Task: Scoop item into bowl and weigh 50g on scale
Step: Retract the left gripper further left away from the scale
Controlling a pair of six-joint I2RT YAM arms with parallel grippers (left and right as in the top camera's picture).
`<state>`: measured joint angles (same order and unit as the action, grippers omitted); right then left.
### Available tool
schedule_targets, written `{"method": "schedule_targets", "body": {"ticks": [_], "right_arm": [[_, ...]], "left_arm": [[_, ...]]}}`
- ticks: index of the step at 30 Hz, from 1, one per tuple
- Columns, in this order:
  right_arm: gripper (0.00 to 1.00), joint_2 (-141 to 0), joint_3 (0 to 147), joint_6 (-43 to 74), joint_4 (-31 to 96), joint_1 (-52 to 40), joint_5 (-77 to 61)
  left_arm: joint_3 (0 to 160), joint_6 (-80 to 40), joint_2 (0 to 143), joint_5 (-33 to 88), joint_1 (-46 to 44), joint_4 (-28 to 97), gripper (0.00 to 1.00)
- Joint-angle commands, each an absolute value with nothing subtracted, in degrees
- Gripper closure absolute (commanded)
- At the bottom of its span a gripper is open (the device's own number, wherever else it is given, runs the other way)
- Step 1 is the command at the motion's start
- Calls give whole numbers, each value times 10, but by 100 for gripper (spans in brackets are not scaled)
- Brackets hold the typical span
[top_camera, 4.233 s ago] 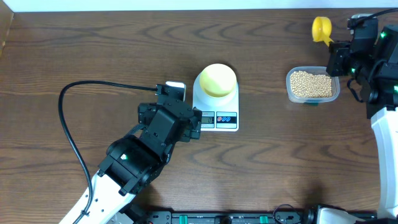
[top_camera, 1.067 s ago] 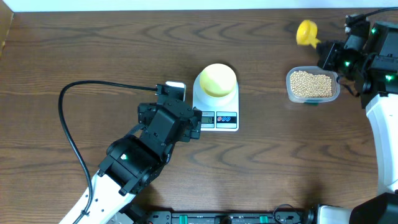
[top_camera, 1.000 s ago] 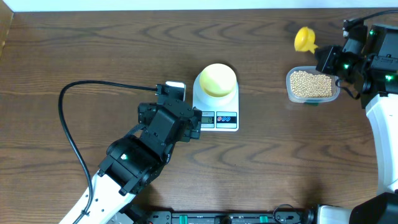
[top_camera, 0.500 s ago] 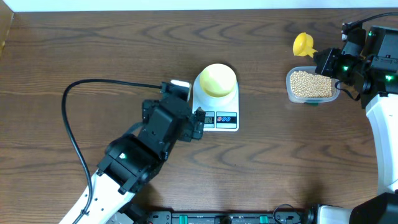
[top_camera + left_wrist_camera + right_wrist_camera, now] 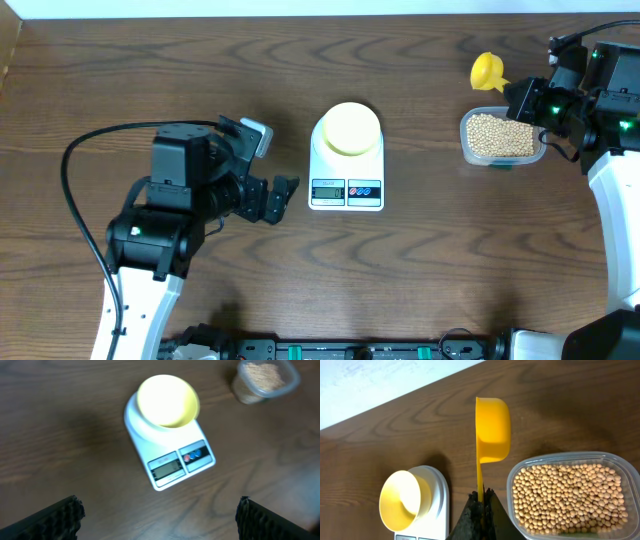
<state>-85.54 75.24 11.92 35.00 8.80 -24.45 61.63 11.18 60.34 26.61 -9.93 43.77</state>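
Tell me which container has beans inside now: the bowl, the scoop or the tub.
Only the clear plastic tub at the right holds beans. The pale yellow bowl on the scale and the yellow scoop in the right hand show none.

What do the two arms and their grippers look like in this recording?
The left arm and right arm both have white lower links and black, boxy upper housings with small green lights. A black cable loops from the left arm over the table. The left gripper has black fingers with rough-textured pads. The right gripper is black too.
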Motion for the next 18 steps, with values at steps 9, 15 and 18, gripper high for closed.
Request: {"method": "schedule_targets", "body": {"ticks": [9,15,18], "right_arm": [[99,-849,761,111,354,93,-250],[99,-849,761,111,360,93,-250],[99,-849,761,111,366,93,-250]], "left_arm": [[620,214,660,468,-95,436,0],[620,230,670,425,-110,428,0],[620,215,670,339,-110,423,0]]}}
